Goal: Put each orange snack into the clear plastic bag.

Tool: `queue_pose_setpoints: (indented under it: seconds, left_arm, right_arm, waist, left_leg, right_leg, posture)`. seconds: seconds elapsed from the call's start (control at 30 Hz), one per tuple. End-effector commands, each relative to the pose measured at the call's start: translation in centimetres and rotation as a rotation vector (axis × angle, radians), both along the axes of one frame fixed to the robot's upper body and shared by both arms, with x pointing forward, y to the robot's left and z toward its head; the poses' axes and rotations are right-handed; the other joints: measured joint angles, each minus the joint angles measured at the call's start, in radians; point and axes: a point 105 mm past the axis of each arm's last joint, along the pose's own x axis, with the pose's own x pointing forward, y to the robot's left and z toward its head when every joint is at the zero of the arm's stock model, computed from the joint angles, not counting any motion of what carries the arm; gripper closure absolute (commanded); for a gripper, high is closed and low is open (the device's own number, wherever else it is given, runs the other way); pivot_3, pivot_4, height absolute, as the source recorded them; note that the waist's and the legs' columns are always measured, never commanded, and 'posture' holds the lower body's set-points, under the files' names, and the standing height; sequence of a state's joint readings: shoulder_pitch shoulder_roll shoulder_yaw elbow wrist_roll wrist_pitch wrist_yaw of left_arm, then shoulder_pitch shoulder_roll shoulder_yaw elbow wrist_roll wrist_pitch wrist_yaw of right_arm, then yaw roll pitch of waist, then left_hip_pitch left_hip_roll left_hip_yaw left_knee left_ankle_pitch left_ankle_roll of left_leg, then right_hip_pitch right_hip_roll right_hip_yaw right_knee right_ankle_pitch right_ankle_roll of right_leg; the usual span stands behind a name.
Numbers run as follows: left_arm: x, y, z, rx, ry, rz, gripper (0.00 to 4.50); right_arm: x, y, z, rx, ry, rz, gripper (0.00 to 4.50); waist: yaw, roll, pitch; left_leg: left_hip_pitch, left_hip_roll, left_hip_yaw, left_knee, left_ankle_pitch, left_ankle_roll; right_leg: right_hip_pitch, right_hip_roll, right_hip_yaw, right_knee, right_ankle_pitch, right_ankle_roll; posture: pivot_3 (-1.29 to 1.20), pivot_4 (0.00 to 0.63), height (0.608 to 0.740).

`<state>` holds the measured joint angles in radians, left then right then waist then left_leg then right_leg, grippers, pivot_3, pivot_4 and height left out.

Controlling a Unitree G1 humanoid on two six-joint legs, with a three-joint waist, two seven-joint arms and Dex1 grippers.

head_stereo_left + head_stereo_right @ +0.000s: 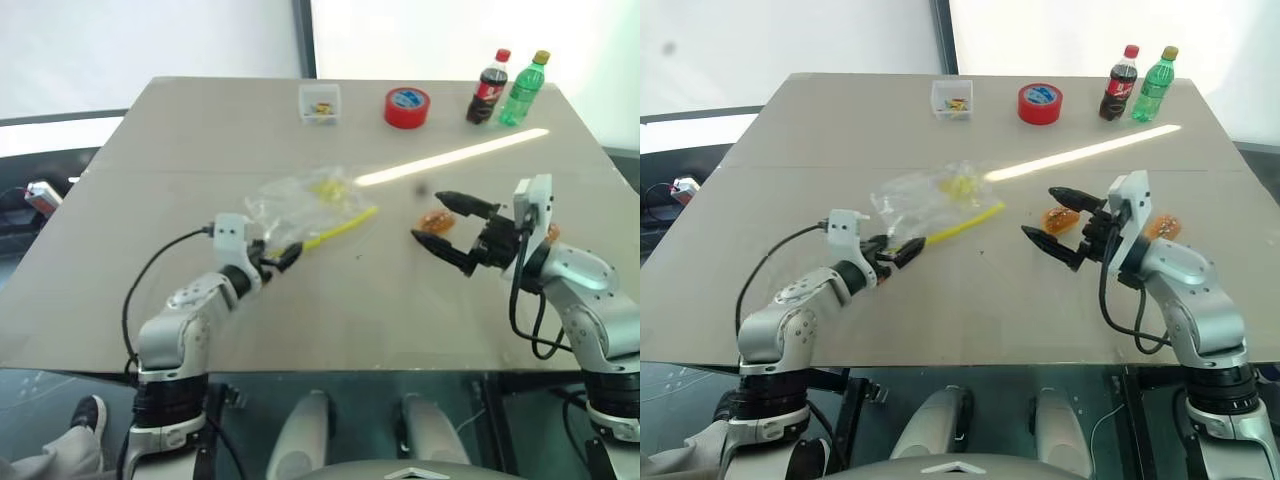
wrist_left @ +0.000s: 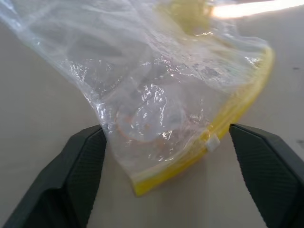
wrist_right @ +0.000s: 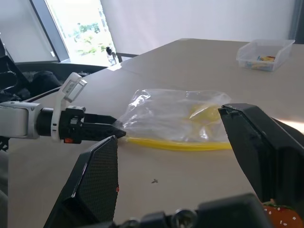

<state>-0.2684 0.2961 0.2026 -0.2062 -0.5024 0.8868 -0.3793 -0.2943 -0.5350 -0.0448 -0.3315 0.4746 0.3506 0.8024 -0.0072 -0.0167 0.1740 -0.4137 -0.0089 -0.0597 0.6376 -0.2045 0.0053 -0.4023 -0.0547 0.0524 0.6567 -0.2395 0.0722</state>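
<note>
**Left pincer at the bag's corner, right pincer spread and empty**

Here's the left gripper (image 1: 902,252), low over the desk (image 1: 180,140) toward its near-left part, fingers (image 2: 78,171) spread — and the corner of the clear plastic bag (image 1: 310,205) sits right between them. In the left wrist view the yellow strip and the crinkled film fill the gap, one finger just touching the film on one side, the other finger standing a little off the strip. Not pinched, then: apart, straddling the corner.

The bag itself lies around the middle of the desk, its yellow strip running from the left gripper out toward the far right, something yellowish inside.

Over on the right, the right gripper (image 1: 440,222) hangs above the desk with its two black fingers wide apart and nothing between them — pointing across toward the bag. Just behind its fingertips lies one orange snack (image 1: 1060,219); the second orange snack (image 1: 1162,227) lies nearer the right edge, partly behind the arm.

Along the far edge: a small clear box (image 1: 320,103), a red tape roll (image 1: 407,107), a cola bottle (image 1: 488,87) and a green bottle (image 1: 525,90) near the far-right corner.
</note>
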Motion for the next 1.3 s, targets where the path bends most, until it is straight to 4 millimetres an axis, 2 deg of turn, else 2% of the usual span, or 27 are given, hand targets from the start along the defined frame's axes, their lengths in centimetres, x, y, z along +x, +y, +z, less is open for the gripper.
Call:
queue_pose_setpoints:
  seconds: [0.03, 0.2, 0.23, 0.37, 0.5, 0.63, 0.77, 0.87, 0.97, 1.07, 1.27, 1.3]
  left_arm:
    - [-0.6, -2.0, -1.6, -0.107, 0.143, -0.068, 1.78]
    - [0.7, -0.3, -3.0, -0.022, 0.207, 0.038, 4.22]
    - [0.8, -0.2, -3.0, -0.030, 0.210, 0.039, 4.45]
    - [0.7, -1.5, -1.3, -0.143, 0.173, -0.011, 4.45]
    - [-1.4, -3.2, 0.7, -0.322, 0.182, -0.148, 4.45]
    - [-3.0, -3.0, 1.2, -0.335, 0.218, -0.188, 4.45]
    - [-3.5, -2.7, 2.6, -0.372, 0.204, -0.194, 4.45]
    - [-4.2, -2.8, 3.0, -0.374, 0.219, -0.224, 4.45]
    - [-5.5, -3.2, 2.6, -0.338, 0.265, -0.283, 4.45]
    - [-6.1, -3.2, 2.5, -0.325, 0.286, -0.303, 4.50]
    - [-5.3, -1.4, 2.2, -0.254, 0.265, -0.193, 4.50]
    - [-4.9, -0.9, 2.2, -0.243, 0.256, -0.165, 4.50]
  right_arm:
    - [-0.6, 0.9, 1.0, -0.006, -0.059, 0.035, 0.59]
    - [-0.6, 1.3, 0.9, -0.016, -0.063, 0.038, 0.59]
    - [-0.6, 1.5, 0.7, -0.033, -0.064, 0.039, 0.59]
    - [0.0, 2.4, -1.1, -0.157, -0.087, 0.016, 0.59]
    - [1.4, 3.3, -2.8, -0.252, -0.129, -0.059, 0.59]
    - [3.0, 3.9, -5.4, -0.457, -0.278, -0.101, 0.59]
    - [5.2, 4.3, -7.5, -0.663, -0.453, -0.130, 0.59]
    - [6.5, 5.2, -7.9, -0.700, -0.535, -0.129, 0.59]
    - [7.3, 6.3, -7.2, -0.684, -0.606, -0.129, 0.59]
    - [7.6, 6.9, -6.9, -0.679, -0.643, -0.109, 1.37]
    - [7.8, 6.6, -7.6, -0.678, -0.627, -0.097, 4.23]
    - [7.8, 6.5, -7.7, -0.678, -0.622, -0.098, 4.38]
  waist:
    - [-0.001, 0.000, 0.000]
    - [-0.004, 0.000, 0.000]
    - [-0.004, 0.000, 0.000]
    - [-0.006, 0.000, 0.000]
    - [-0.008, -0.001, 0.000]
    - [-0.008, -0.002, 0.001]
    - [-0.011, -0.002, 0.001]
    - [-0.011, -0.003, 0.001]
    - [-0.016, -0.004, 0.002]
    - [-0.017, -0.004, 0.002]
    - [-0.021, -0.004, 0.002]
    - [-0.022, -0.004, 0.002]
  left_leg:
    - [0.000, 0.000, 0.000, 0.000, 0.000, 0.000]
    - [0.000, -0.001, -0.001, 0.000, 0.000, 0.000]
    - [0.000, -0.001, -0.001, 0.000, 0.000, 0.000]
    - [0.002, -0.001, 0.000, 0.000, 0.000, 0.000]
    - [0.000, -0.001, 0.000, 0.000, 0.000, 0.000]
    - [-0.001, -0.001, 0.000, 0.000, 0.000, 0.000]
    - [-0.001, -0.001, 0.001, 0.000, 0.000, -0.001]
    - [-0.001, -0.001, 0.000, 0.000, 0.001, -0.002]
    - [0.000, 0.000, 0.000, 0.000, 0.002, -0.003]
    - [-0.001, -0.001, -0.001, -0.001, 0.002, -0.003]
    - [-0.001, -0.001, -0.001, -0.001, 0.002, -0.003]
    - [0.000, -0.001, -0.001, -0.001, 0.002, -0.004]
  right_leg:
    - [0.000, 0.000, 0.000, 0.000, 0.000, 0.000]
    - [0.000, 0.001, -0.001, 0.001, 0.000, 0.000]
    - [0.000, 0.001, 0.000, 0.001, 0.000, 0.000]
    - [0.001, 0.001, 0.000, 0.000, 0.000, 0.000]
    - [0.000, 0.000, 0.000, 0.000, 0.000, 0.000]
    - [-0.002, 0.000, 0.000, 0.001, 0.000, 0.000]
    - [-0.002, 0.001, 0.000, 0.001, 0.000, 0.000]
    - [-0.002, 0.001, 0.000, 0.001, 0.000, 0.000]
    - [-0.002, 0.001, 0.001, 0.001, 0.000, 0.000]
    - [-0.002, 0.001, 0.000, 0.001, 0.000, 0.000]
    - [-0.002, 0.000, 0.000, 0.001, 0.000, -0.001]
    - [-0.002, 0.001, 0.000, 0.001, 0.000, -0.001]
  posture:
    - [0.00, 0.150, 0.740]
    - [0.00, 0.150, 0.740]
    - [0.00, 0.150, 0.740]
    - [0.00, 0.150, 0.740]
    - [0.00, 0.150, 0.740]
    - [0.00, 0.150, 0.740]
    - [0.00, 0.150, 0.740]
    - [0.00, 0.150, 0.740]
    - [0.00, 0.150, 0.740]
    - [0.00, 0.150, 0.740]
    - [0.00, 0.150, 0.740]
    - [0.00, 0.150, 0.740]
